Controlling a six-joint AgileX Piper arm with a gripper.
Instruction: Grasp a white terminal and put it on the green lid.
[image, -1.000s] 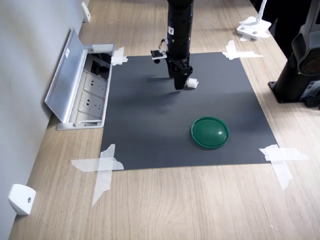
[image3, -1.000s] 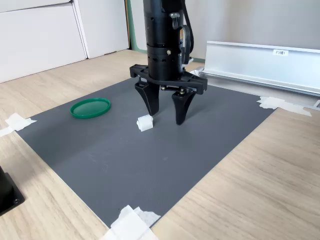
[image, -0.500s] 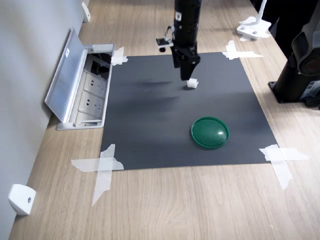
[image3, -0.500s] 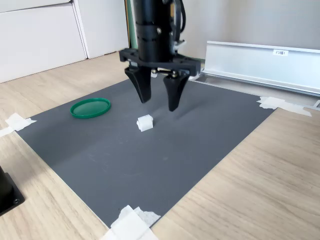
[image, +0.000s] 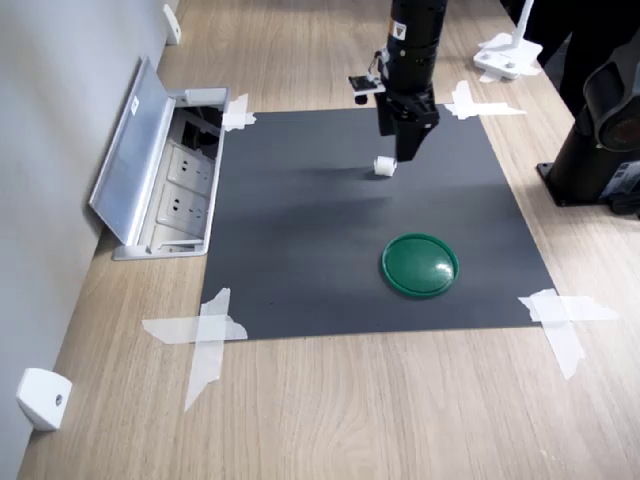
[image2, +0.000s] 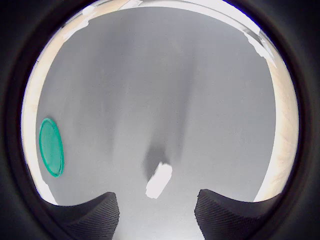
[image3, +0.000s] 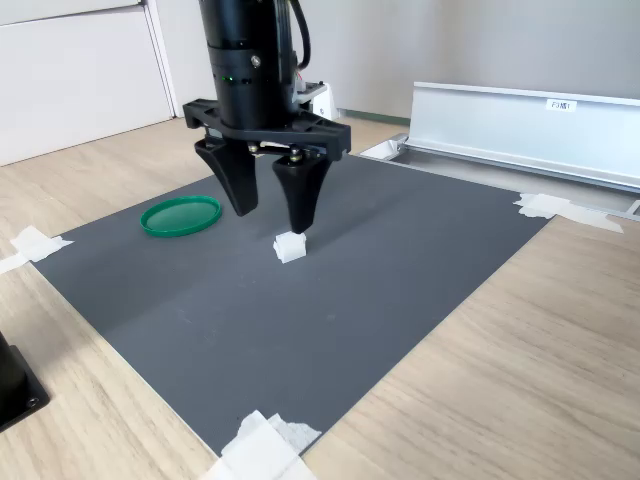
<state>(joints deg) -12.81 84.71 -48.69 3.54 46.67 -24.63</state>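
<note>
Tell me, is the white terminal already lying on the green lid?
No: in the first exterior view the white terminal lies on the dark mat, clearly apart from the green lid.

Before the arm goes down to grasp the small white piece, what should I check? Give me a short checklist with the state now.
1. Gripper open: ok, the fingers stand apart.
2. Gripper empty: ok, nothing between the fingers.
3. White terminal free on the dark mat: ok, nothing touches it in both exterior views.
4. Gripper centred over the terminal: not ok; in the second exterior view one finger is above it, the gap lies to the second exterior view's left.
5. Green lid clear to receive: ok, nothing on it.
6. Height above the terminal: a few centimetres.
</note>
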